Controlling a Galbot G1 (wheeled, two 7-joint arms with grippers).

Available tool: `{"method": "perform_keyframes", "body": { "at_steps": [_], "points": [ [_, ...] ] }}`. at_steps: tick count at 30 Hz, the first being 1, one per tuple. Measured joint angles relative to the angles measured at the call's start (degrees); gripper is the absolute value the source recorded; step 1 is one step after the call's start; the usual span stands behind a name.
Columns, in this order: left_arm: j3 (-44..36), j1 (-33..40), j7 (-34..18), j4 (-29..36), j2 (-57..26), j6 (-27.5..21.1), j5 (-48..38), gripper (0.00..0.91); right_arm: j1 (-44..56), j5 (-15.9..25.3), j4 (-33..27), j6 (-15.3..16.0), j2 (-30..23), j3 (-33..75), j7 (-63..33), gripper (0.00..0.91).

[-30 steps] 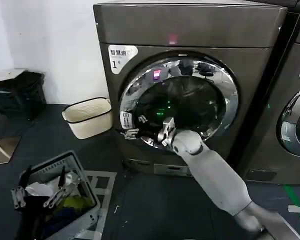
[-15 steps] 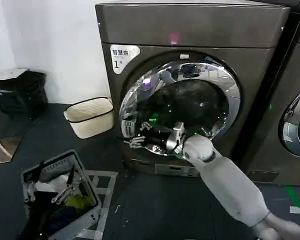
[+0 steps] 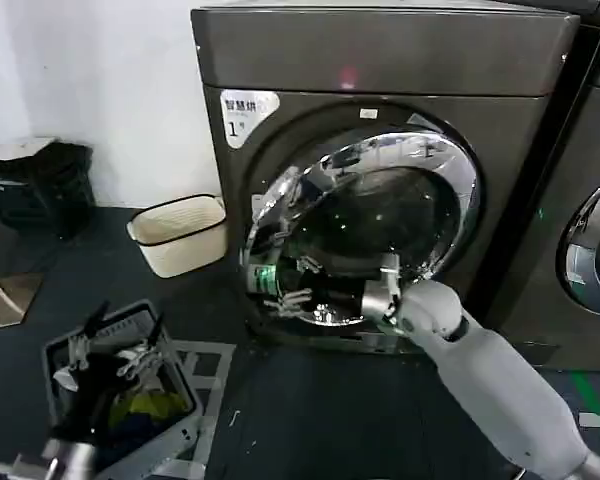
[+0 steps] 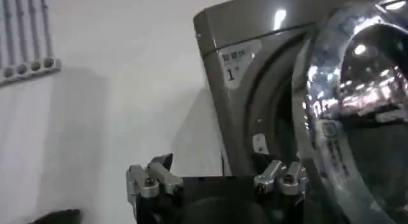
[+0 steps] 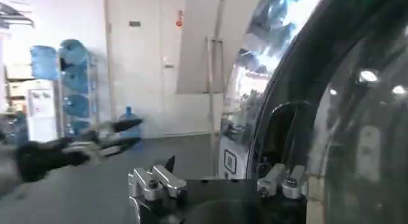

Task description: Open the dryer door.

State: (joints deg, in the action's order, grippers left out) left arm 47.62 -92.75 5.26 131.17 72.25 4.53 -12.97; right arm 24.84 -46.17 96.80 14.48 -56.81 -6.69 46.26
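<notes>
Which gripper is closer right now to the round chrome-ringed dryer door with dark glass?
Right. The right gripper is at the lower rim of the round chrome-ringed dryer door, which stands ajar. The left gripper hangs low, well apart from it, over the grey laundry basket.

Cream laundry basket (image 3: 177,235) by white wall; grey crate (image 3: 130,390) of clothes on dark floor.

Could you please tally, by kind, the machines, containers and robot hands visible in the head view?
Machines: 2, the dryer with its dryer door swung partly open, and a neighbouring machine.
Containers: 3, a cream basket, a grey laundry crate, a black bin.
Hands: 2, the right hand at the door, the left hand over the crate.
Total: 7.
</notes>
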Motion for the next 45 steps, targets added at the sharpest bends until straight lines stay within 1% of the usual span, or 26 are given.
{"method": "perform_keyframes", "body": {
  "at_steps": [6, 12, 23, 31, 35, 39, 45],
  "points": [
    [-0.55, 1.77, 0.92, -1.79, -3.76, -0.57, -3.37, 0.907, 1.97, -0.65, 1.5, -0.17, 2.19, 1.77, 3.49, 0.907],
    [-1.81, 3.92, 1.98, -3.31, -7.37, -1.15, -4.72, 0.907, 3.96, -0.52, 3.03, -0.79, 4.55, 4.1, 7.8, 0.907],
    [-7.51, 10.36, 5.35, -6.91, -15.09, -1.45, -7.47, 0.907, 10.03, -0.53, 4.94, -4.17, 8.77, 11.01, 15.99, 0.907],
    [-13.11, 18.93, 7.66, -11.94, -23.65, -0.92, -12.06, 0.907, 16.63, -0.95, 6.95, -4.91, 11.44, 17.61, 18.83, 0.907],
    [-16.36, 22.98, 9.19, -13.81, -27.04, -0.46, -12.6, 0.907, 20.69, -1.42, 8.29, -5.65, 12.66, 21.61, 19.33, 0.907],
    [-21.15, 26.95, 10.7, -14.83, -29.06, -0.31, -12.41, 0.907, 26.35, -2.08, 9.57, -6.51, 13.8, 28.26, 19.31, 0.907],
    [-29.49, 32.88, 13.07, -15.47, -29.41, -0.19, -12.04, 0.907, 36.96, -2.6, 11.46, -7.89, 14.39, 40.08, 18.25, 0.907]
  ]
}}
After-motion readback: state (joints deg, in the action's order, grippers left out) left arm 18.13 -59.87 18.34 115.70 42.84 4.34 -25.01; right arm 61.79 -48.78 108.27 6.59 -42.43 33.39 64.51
